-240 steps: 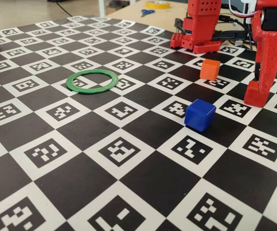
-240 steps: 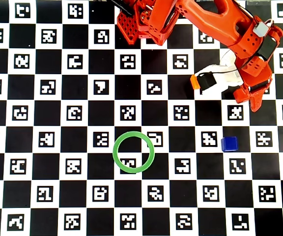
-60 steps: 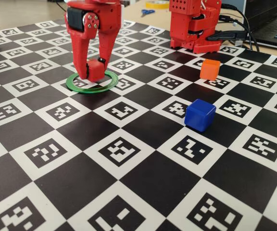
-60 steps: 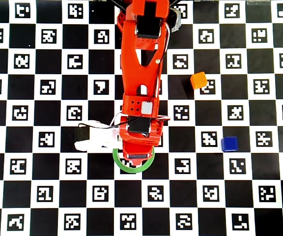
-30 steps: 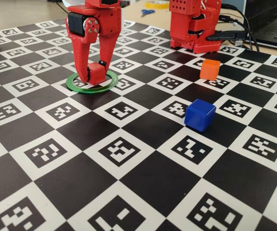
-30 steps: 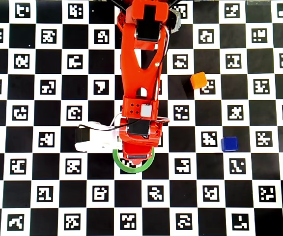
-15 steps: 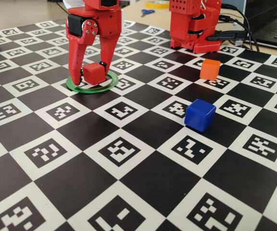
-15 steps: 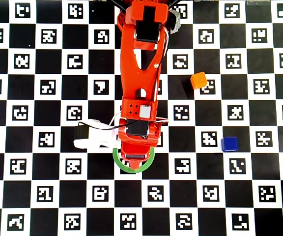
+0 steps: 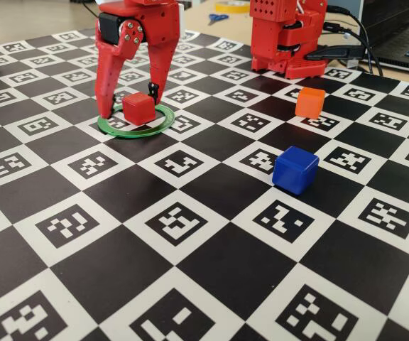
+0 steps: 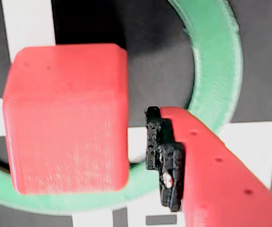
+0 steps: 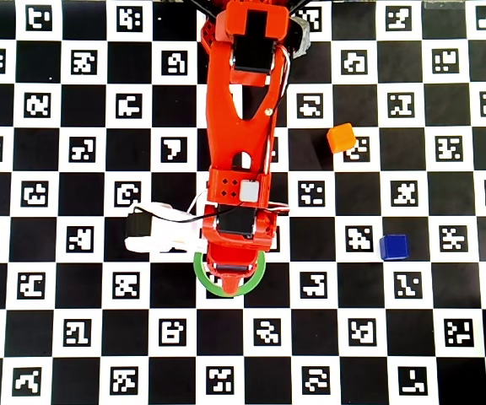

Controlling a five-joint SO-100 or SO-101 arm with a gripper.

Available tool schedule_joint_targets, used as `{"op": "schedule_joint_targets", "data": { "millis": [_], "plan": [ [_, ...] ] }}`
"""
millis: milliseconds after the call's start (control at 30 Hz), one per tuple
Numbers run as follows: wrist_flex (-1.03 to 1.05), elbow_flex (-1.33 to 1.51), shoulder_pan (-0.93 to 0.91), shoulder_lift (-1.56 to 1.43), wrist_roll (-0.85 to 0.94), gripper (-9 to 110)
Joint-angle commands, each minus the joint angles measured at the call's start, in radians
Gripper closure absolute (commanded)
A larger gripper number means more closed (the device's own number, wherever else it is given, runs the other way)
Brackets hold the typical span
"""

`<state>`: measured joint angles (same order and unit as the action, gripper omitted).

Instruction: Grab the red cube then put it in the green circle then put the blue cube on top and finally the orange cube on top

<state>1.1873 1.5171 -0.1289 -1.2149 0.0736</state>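
With red cube (image 9: 139,108) resting inside green circle (image 9: 163,121), gripper (image 9: 128,100) spread, released. Next: lift clear, fetch blue cube (image 9: 295,169).

Three cubes sit on the desk (image 9: 190,284): one red cube (image 9: 138,108); one blue cube (image 9: 295,169); one orange cube (image 9: 309,102); one green circle (image 9: 163,121); one pair of scissors (image 9: 217,18) at the upper edge.
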Motion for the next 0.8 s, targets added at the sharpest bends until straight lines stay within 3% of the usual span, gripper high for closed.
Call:
{"op": "schedule_joint_targets", "data": {
  "millis": [0, 433, 767],
  "plan": [
    [0.055, -0.118, 0.003, -0.143, -0.02, 60],
    [0.339, -0.219, 0.057, -0.298, -0.265, 58],
    [0.426, -0.295, 0.184, -0.387, -0.333, 58]
  ]
}}
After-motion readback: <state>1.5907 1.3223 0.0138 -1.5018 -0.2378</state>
